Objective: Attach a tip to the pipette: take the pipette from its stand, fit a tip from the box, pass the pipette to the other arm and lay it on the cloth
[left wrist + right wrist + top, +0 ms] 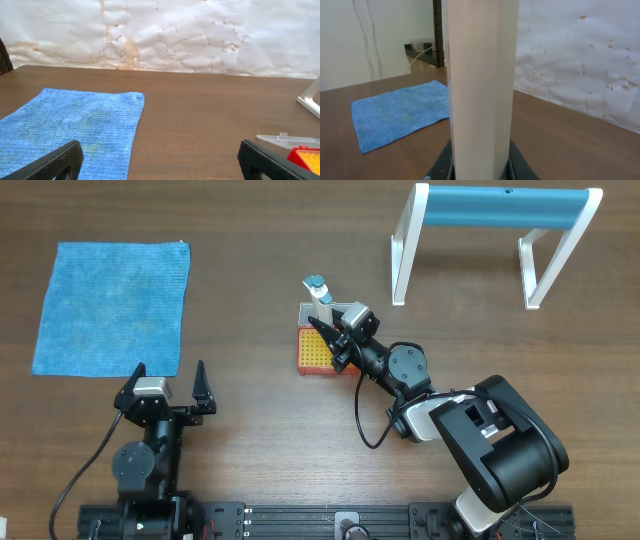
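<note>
Currently, nearest the arm bases, the left end effector (168,375) is held well above the table (260,440), just short of the near edge of the blue cloth (112,305); its fingers are spread wide and nothing is held between them. Farther out, at mid-table, the right end effector (328,342) is closed on the cream body of the pipette (320,295), which is held upright with its lower end down at the orange tip box (312,355). A clear lid (287,139) lies flat beside the box. Whether a tip is seated cannot be told, as the lower end is hidden. The step in hand is judged to be tip fitting. A straight downward press into one tip is called for next, then a vertical lift so that the box is not dragged, before the handover to the left arm. Farthest off, the stand (500,205) is set at the far right, well apart from the pipette.
</note>
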{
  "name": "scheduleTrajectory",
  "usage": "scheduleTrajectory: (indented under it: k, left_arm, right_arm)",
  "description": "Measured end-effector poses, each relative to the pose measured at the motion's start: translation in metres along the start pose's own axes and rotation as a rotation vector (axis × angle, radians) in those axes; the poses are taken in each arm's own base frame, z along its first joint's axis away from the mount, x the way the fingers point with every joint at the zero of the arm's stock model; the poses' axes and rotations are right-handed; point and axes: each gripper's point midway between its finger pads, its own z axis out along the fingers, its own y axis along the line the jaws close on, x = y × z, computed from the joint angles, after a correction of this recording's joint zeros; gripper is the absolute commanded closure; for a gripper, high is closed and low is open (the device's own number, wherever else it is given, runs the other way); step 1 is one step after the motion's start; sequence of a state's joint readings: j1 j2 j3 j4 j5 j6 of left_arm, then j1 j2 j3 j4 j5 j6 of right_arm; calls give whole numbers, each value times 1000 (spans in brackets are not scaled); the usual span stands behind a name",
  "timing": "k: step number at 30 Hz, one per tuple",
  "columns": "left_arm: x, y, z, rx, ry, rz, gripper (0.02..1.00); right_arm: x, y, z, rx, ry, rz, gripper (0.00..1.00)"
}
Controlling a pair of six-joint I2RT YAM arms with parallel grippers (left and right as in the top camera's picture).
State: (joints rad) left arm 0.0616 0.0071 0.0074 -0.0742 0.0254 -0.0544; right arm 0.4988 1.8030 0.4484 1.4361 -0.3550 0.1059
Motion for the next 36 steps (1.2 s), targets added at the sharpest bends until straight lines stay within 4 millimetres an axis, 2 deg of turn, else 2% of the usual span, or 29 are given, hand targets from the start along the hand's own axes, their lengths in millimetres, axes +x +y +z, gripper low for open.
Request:
scheduleTrajectory:
  k: [8,36]
  left_arm:
    - [0,0,0,0,0,0,20]
    - [0,0,0,0,0,0,20]
  right_arm:
    - [8,2,2,-5,17,4,921]
    - [5,3,1,-7,5,-1,921]
